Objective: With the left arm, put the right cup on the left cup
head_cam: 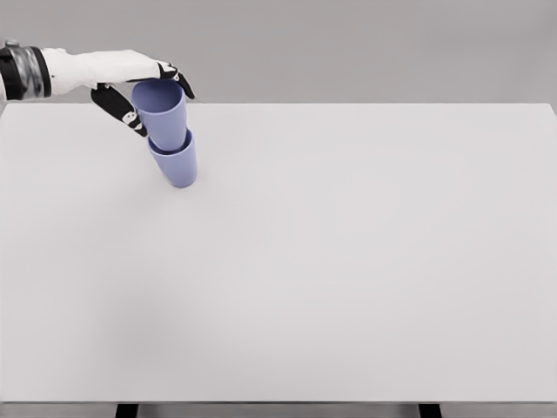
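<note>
Since the upper cup (161, 111) already sits nested in the lower cup (177, 163) at the frame's upper left, stacking looks done; the left hand (139, 87) grasps the upper cup, release and retreat remaining.

Two blue cups (165, 131) (stacked), one table (348, 261)

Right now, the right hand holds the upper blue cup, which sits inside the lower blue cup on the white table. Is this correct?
Not quite: the left hand holds the upper cup, as the head view shows. The rest stands: it sits inside the lower cup on the white table.
</note>
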`<state>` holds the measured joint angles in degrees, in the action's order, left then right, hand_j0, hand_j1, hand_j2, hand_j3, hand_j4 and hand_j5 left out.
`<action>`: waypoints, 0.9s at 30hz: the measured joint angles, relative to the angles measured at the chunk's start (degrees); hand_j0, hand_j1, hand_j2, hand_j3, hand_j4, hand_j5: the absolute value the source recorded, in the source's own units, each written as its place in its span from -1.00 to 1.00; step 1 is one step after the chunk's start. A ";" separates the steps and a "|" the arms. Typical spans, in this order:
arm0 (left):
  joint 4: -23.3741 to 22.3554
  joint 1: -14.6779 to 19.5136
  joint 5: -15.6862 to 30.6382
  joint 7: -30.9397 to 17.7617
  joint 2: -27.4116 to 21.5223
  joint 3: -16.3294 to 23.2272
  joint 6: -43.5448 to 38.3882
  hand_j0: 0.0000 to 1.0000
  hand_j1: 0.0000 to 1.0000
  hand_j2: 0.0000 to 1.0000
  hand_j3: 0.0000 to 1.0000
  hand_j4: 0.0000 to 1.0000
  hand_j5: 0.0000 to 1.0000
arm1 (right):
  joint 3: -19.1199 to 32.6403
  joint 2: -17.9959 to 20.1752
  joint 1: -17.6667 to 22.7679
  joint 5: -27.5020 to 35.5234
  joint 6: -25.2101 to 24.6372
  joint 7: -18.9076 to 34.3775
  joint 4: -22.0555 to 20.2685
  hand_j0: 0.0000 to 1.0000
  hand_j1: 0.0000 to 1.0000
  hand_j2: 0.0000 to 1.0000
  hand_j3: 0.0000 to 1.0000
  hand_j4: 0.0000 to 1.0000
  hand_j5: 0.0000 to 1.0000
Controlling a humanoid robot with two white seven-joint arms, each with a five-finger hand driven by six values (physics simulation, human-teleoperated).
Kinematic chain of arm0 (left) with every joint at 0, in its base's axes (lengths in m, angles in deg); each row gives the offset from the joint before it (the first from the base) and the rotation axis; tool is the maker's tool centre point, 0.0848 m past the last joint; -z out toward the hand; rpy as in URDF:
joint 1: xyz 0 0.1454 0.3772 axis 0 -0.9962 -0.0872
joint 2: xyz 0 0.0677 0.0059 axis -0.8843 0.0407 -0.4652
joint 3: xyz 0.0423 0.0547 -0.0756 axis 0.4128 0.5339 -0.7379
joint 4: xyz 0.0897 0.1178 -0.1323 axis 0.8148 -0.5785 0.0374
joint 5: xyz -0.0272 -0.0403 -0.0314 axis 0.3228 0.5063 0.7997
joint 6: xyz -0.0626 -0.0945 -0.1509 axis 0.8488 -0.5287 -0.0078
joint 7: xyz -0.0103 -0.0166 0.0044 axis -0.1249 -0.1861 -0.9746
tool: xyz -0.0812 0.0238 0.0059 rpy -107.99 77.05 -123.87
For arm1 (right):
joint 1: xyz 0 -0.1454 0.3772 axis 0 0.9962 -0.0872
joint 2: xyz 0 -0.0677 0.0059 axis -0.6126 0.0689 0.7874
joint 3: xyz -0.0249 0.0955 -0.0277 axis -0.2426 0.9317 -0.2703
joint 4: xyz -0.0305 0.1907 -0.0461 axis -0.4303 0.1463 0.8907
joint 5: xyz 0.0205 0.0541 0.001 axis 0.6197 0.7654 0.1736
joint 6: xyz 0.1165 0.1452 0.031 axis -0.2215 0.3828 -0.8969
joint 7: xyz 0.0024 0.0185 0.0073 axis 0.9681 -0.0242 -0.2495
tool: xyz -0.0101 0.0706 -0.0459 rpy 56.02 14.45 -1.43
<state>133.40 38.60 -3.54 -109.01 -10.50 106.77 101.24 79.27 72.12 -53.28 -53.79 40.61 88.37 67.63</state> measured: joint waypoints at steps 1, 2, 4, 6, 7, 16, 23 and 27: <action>0.00 0.00 -0.11 0.00 0.00 0.00 0.00 0.54 0.54 0.54 0.54 0.54 0.54 | 0.00 0.00 0.00 0.00 0.00 0.00 0.00 1.00 1.00 1.00 1.00 1.00 1.00; 0.00 0.00 -0.18 0.00 -0.01 -0.01 -0.01 0.54 0.54 0.54 0.54 0.54 0.54 | 0.00 0.00 0.00 0.00 0.00 0.00 0.00 1.00 1.00 1.00 1.00 1.00 1.00; -0.02 0.00 -0.27 -0.02 0.00 -0.01 -0.02 0.55 0.55 0.55 0.55 0.55 0.55 | -0.01 0.00 0.00 0.00 0.00 0.00 0.00 1.00 1.00 1.00 1.00 1.00 1.00; 0.00 0.00 -0.32 -0.02 0.03 -0.01 -0.02 0.57 0.57 0.57 0.57 0.57 0.57 | -0.01 0.00 0.00 0.00 0.00 0.00 0.00 1.00 1.00 1.00 1.00 1.00 1.00; 0.00 0.00 -0.33 -0.03 0.05 -0.01 -0.02 0.66 0.66 0.66 0.66 0.66 0.66 | -0.01 0.00 0.00 0.00 0.00 0.00 0.00 1.00 1.00 1.00 1.00 1.00 1.00; -0.01 0.00 -0.72 -0.03 0.06 -0.02 -0.03 0.91 0.91 0.91 0.91 0.91 0.91 | 0.01 0.00 0.00 0.00 0.00 0.00 0.00 1.00 1.00 1.00 1.00 1.00 1.00; 0.00 -0.09 -1.03 -0.03 0.01 -0.02 -0.03 0.91 0.91 0.91 0.91 0.91 0.91 | 0.00 0.00 0.00 0.00 0.00 0.00 0.00 1.00 1.00 1.00 1.00 1.00 1.00; 2.08 -0.09 -0.45 -0.03 -0.88 -0.35 -0.02 1.00 1.00 1.00 1.00 1.00 1.00 | -0.01 0.00 0.00 0.00 0.00 0.00 0.00 1.00 1.00 1.00 1.00 1.00 1.00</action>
<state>135.48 38.52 -3.99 -109.04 -11.38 106.42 101.22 79.25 72.12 -53.28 -53.79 40.61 88.37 67.63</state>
